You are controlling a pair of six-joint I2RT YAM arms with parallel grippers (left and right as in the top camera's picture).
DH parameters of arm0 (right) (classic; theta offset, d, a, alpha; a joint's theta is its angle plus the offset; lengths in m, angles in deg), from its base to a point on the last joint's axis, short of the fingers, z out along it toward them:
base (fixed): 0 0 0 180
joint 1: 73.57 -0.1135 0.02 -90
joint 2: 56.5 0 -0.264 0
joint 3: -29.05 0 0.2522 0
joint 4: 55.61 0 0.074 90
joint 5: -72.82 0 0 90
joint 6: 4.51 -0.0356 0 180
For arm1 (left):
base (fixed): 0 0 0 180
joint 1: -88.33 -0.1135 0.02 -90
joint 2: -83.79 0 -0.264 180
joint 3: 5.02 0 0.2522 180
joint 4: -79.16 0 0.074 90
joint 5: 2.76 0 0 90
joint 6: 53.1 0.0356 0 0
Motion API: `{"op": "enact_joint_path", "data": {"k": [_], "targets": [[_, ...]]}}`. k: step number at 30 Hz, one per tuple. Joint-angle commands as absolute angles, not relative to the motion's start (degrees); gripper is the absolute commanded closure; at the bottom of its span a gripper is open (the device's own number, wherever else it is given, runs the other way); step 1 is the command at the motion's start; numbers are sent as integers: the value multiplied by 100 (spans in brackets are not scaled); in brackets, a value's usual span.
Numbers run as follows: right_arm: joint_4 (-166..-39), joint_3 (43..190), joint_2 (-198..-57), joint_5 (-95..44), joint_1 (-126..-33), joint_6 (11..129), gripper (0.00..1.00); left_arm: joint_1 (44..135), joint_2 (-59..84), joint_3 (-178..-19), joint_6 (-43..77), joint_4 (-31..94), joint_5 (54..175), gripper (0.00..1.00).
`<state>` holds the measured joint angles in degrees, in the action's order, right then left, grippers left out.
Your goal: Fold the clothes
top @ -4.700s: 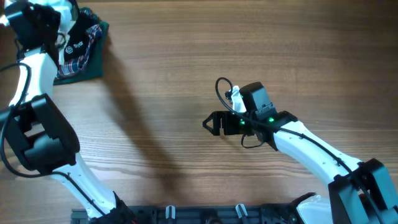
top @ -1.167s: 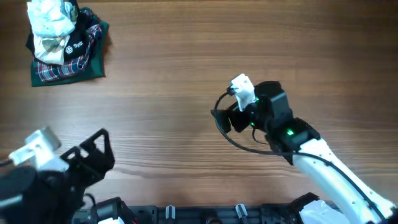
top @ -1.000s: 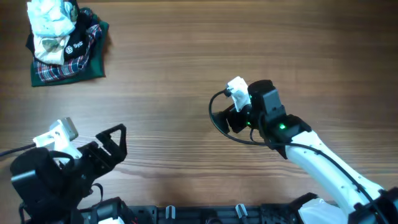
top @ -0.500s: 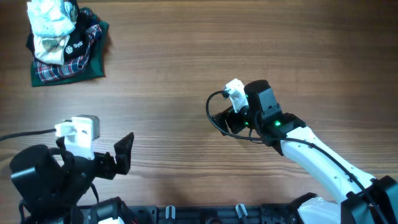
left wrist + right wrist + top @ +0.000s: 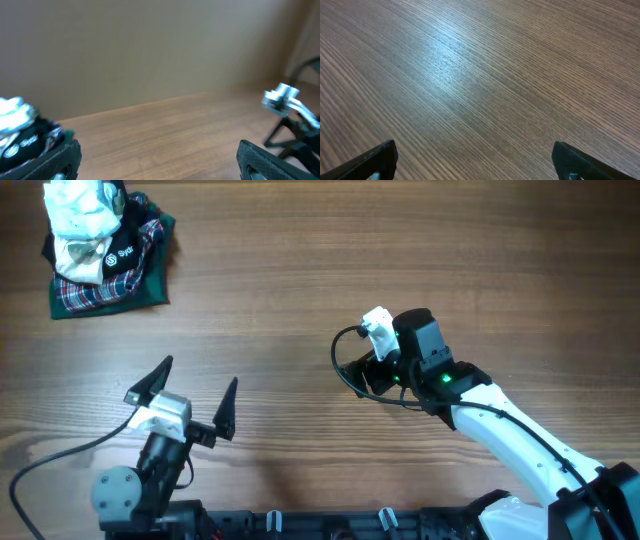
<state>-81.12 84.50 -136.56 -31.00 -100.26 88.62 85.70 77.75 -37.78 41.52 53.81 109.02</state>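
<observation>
1. Sitting crumpled in the far left corner of the table point(image 5: 300, 260), the clothes point(image 5: 78, 210) top a small pile. They lie on a black garment point(image 5: 125, 250) with a white logo, which lies on a blue, red and white plaid cloth point(image 5: 110, 292). No gripper touches them.
2. The left gripper point(image 5: 190, 395) is at the near edge of the table, well apart from the pile. Its two fingers are spread wide in a V, pointing toward the far side, with nothing between them.
3. The left wrist view looks level across the table. The pile is at its left edge and the right arm's white camera mount is at its right edge.
4. The right arm point(image 5: 500, 420) reaches in from the near right corner to the middle of the table. In its wrist view the right gripper point(image 5: 475, 162) hangs over bare wood, fingertips far apart and empty.
5. Compared with 4.7 s ago, the left arm is no longer stretched over the pile in the corner; it has pulled back to the near edge.
6. Half a second ago the left gripper lay turned sideways; now it is turned so both fingers show from above.
7. The right arm has not moved in the last half second, and the pile has looked the same for the last 1.2 s.
</observation>
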Motion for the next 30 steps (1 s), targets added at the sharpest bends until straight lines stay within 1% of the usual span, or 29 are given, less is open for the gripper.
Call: {"op": "enact_joint_path", "data": {"k": [1,4,16,30], "targets": [[-8097,8459,-13710,-3046,-10033,8958,0,8624,8241,-3219,3486,5842,10233,0],[-8097,8459,-13710,-3046,-10033,8958,0,8624,8306,-2922,3167,6119,9997,0],[-8097,8459,-13710,-3046,-10033,8958,0,8624,8367,-1914,2845,6299,9977,0],[-8097,8457,-13710,-3046,-10033,8958,0,8620,8345,-1910,2743,6218,9914,0]]}}
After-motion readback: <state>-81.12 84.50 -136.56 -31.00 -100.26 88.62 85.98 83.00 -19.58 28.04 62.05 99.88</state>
